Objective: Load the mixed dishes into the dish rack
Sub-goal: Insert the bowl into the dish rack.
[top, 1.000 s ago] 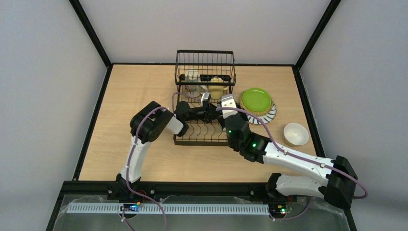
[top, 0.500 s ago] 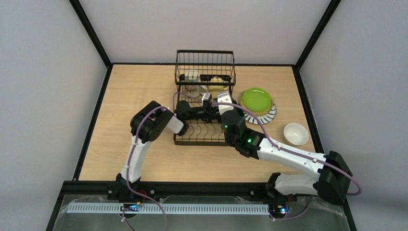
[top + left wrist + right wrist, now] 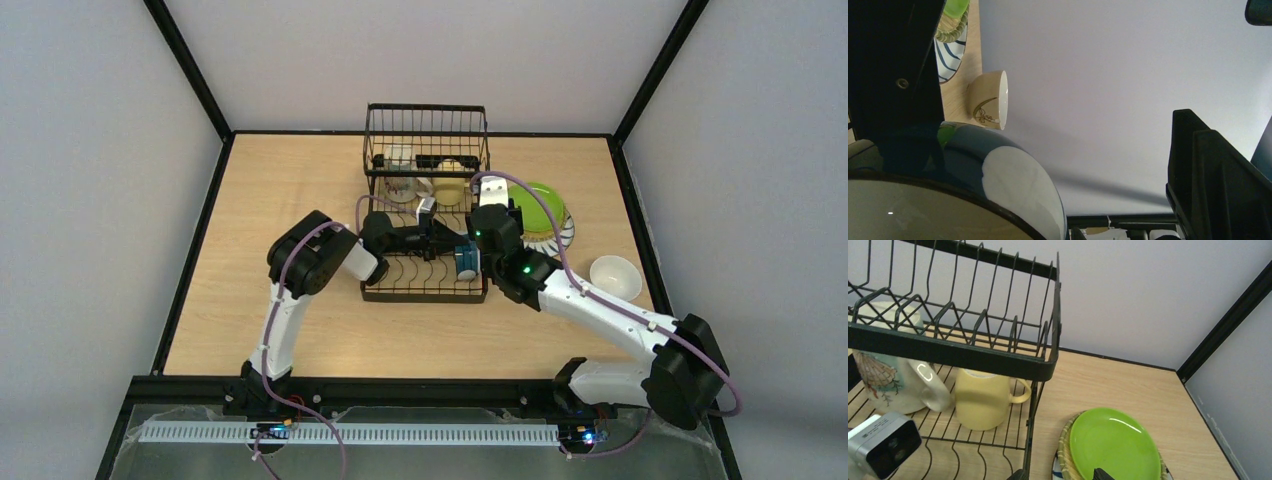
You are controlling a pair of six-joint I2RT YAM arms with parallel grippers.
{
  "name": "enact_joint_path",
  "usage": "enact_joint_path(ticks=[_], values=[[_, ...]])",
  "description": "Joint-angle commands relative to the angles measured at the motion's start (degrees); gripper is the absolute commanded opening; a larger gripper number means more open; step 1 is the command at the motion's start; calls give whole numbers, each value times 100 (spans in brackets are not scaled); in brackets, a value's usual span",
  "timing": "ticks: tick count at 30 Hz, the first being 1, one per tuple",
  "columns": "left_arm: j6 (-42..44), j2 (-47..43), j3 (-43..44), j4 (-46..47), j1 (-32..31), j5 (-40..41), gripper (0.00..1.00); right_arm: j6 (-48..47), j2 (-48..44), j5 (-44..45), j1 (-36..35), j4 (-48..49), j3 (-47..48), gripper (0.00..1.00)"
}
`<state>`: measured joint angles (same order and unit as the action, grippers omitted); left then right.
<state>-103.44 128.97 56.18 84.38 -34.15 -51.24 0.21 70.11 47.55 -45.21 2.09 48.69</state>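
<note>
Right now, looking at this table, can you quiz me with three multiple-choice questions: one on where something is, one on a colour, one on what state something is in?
1. The yellow mug sits: A) on a plate; B) inside the rack; C) on a shelf.
2. The top plate of the pile is: A) white; B) red; C) green.
3. The blue mug is: A) gripped in the left arm's jaws; B) broken in pieces; C) upside down on a plate.

Answers:
1 B, it stands on the rack's wires beside a printed mug.
2 C, its face is bright lime green.
3 A, the jaws are closed on it at the rack's front.
</note>
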Motion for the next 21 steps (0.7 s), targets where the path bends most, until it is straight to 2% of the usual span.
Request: enact_joint_path(ticks=[1,21], values=[[157,537,-308,1534,46,-55,2,365,56,-142,4,-189,12,75],[555,519,-759,1417,302,-212,2,545,229,-303,-1,-463,18,76]])
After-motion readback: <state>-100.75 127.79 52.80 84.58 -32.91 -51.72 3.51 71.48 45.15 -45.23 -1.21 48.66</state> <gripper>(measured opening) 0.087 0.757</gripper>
